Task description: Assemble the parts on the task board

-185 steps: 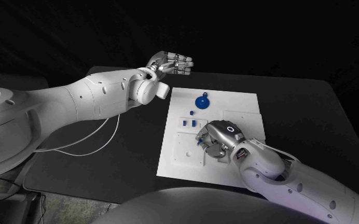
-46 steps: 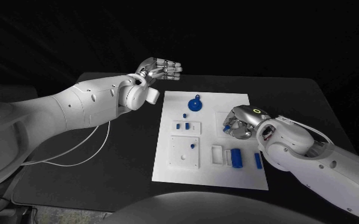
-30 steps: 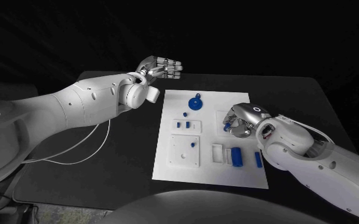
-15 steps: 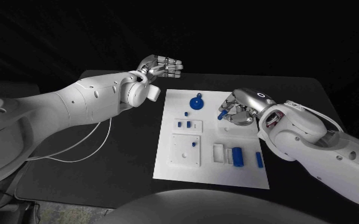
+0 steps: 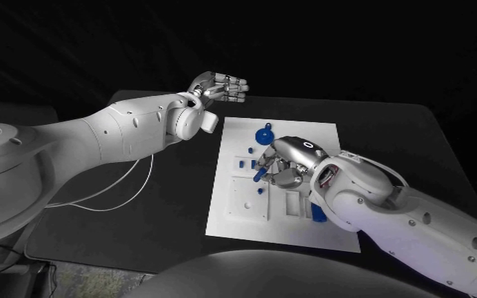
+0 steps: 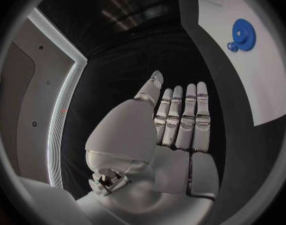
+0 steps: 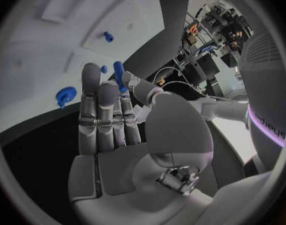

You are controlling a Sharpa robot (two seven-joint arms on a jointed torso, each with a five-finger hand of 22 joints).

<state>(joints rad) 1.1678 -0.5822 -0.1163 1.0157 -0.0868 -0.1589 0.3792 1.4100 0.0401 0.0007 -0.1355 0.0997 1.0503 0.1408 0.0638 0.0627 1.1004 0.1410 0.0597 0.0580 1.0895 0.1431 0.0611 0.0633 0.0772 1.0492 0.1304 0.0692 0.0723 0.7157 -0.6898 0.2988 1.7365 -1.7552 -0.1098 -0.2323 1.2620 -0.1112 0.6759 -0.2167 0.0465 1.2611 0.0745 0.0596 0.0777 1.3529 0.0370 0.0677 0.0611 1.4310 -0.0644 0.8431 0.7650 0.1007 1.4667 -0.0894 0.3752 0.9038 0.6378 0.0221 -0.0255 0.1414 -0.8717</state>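
The white task board (image 5: 320, 136) lies mid-table. My right hand (image 5: 285, 167) hovers over its middle and pinches a short blue peg (image 5: 260, 172) between thumb and finger; the right wrist view shows that peg (image 7: 119, 75) upright at the fingertips (image 7: 91, 72), above the board (image 7: 37, 50). A blue gear (image 5: 265, 136) lies at the board's far end, also seen as the gear (image 7: 65, 95) and the gear (image 6: 244, 33). My left hand (image 5: 224, 89) is raised off the board's far left corner, its fingers (image 6: 181, 116) straight and holding nothing.
Small blue pieces (image 5: 240, 167) stand in a raised plate left of my right hand. A blue block (image 5: 318, 213) lies near the board's near edge, partly hidden by my right forearm. A white cable (image 5: 119, 187) trails on the black table at left.
My right hand has carried the blue peg from the board's right side toward its left middle and raised it. The left hand has stayed raised.
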